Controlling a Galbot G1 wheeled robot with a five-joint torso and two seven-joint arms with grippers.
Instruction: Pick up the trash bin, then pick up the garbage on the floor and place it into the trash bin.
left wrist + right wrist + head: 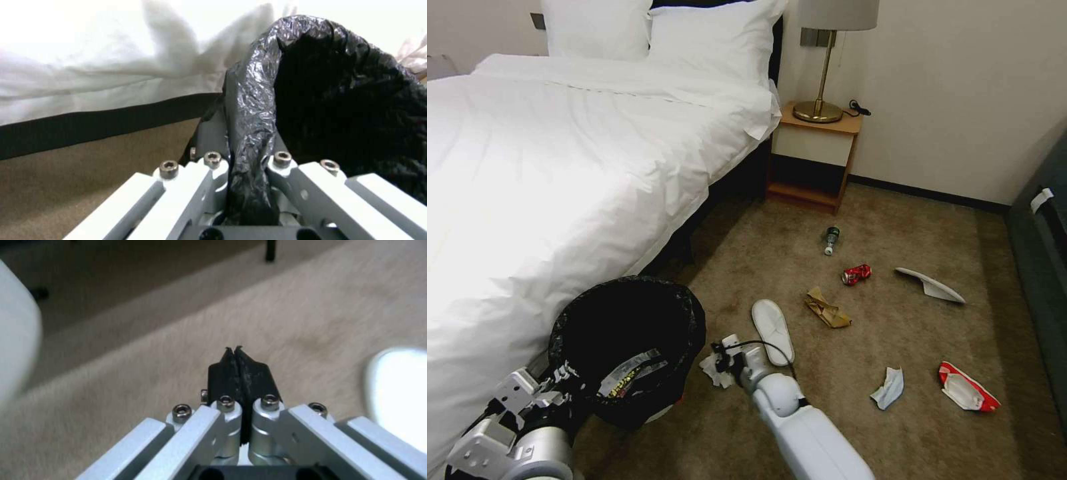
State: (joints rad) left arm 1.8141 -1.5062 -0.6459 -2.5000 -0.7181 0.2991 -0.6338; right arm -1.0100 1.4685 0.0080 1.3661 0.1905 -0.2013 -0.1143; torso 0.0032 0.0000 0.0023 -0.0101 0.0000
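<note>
Trash bin (627, 347) beside bed (560, 167), slipper (772, 330) to its right

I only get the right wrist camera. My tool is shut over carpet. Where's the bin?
Observer: The bin is off to your left beside the bed, with the left tool shut on its bag-lined rim.
Child: What's the white blob near me?
Observer: A white slipper, flat on the carpet just beyond the right tool.
Child: Any more rubbish?
Observer: Yes, past the slipper lie a brown paper bag, a crushed red can and a small bottle.
</note>
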